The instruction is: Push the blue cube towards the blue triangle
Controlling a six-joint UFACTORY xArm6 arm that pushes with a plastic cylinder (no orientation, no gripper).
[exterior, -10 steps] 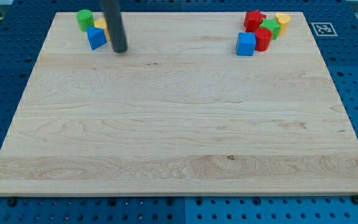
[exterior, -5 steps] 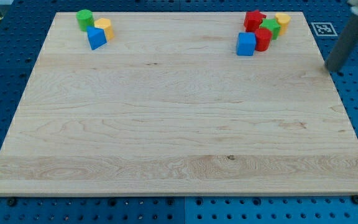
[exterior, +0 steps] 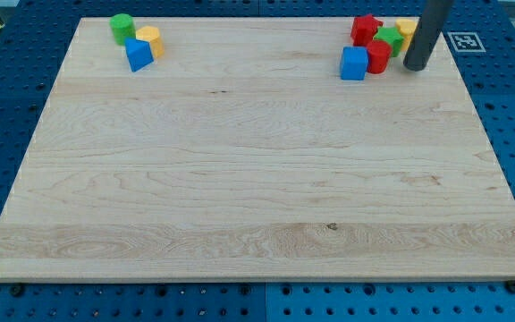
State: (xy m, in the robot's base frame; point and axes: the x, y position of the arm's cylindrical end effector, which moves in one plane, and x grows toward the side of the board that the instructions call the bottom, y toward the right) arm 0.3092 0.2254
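Note:
The blue cube [exterior: 354, 63] sits at the view's top right, at the left edge of a cluster. The blue triangle [exterior: 138, 55] lies at the view's top left, far from the cube. My tip [exterior: 415, 67] rests on the board just right of the cluster, about a cube's width right of the red cylinder [exterior: 378, 56], with that cylinder between it and the blue cube. The rod partly hides the yellow block [exterior: 406, 29].
In the right cluster are a red star-shaped block [exterior: 365, 29] and a green block [exterior: 389, 38]. By the blue triangle stand a green cylinder [exterior: 122, 28] and a yellow block [exterior: 150, 38]. The board's right edge [exterior: 481, 116] is near my tip.
My tip went from beside the blue triangle at the top left, to beyond the board's right edge, and has now come back left to just right of the right cluster. No block has moved.

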